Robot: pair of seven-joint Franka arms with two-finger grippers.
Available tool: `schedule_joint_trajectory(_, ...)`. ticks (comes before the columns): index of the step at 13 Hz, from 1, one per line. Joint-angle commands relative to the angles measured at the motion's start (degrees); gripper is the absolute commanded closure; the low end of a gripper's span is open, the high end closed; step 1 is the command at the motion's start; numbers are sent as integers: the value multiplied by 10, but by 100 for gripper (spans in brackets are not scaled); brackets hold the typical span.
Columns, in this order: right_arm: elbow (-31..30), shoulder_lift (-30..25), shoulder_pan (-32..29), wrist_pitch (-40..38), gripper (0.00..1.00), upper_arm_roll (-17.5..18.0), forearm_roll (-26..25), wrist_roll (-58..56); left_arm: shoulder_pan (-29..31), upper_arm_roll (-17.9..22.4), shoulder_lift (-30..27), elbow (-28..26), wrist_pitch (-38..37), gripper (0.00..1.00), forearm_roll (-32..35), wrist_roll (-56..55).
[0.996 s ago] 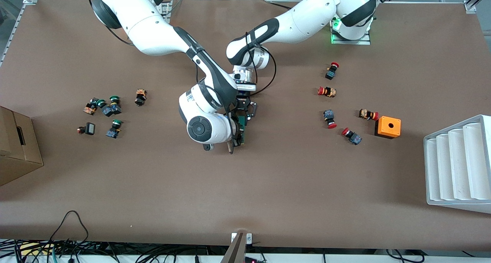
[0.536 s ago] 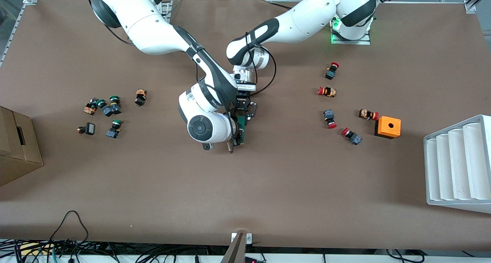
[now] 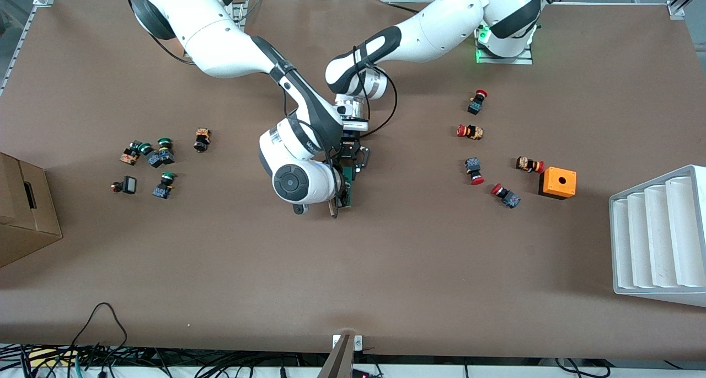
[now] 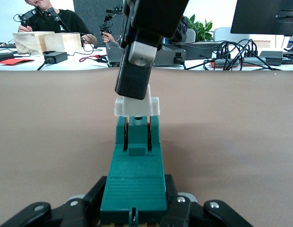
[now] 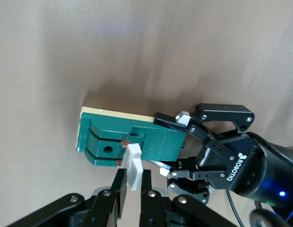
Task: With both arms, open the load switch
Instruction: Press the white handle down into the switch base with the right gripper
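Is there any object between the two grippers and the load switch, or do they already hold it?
Nothing stands between them. The left gripper is shut on the load switch body, and the right gripper is shut on its white tab.

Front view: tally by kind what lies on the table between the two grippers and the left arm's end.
Red-capped push buttons: 5
Orange box with a hole: 1
White ridged tray: 1
Total: 7
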Motion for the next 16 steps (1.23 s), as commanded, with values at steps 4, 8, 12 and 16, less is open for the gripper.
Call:
schedule_joint_trajectory(4, -53, -37, 2, 1, 81, 14, -18, 3, -17, 4, 29, 34, 29, 63, 14, -8)
schedule_joint_trajectory(8, -66, -37, 4, 3, 81, 20, -37, 5, -17, 4, 29, 34, 29, 63, 14, -8)
schedule_joint_trajectory(12, -70, -37, 4, 3, 82, 23, -41, 6, -17, 4, 29, 33, 29, 63, 14, -8)
schedule_joint_trajectory(16, -86, -37, 4, 13, 83, 26, -54, 5, -17, 4, 29, 34, 30, 63, 14, -8)
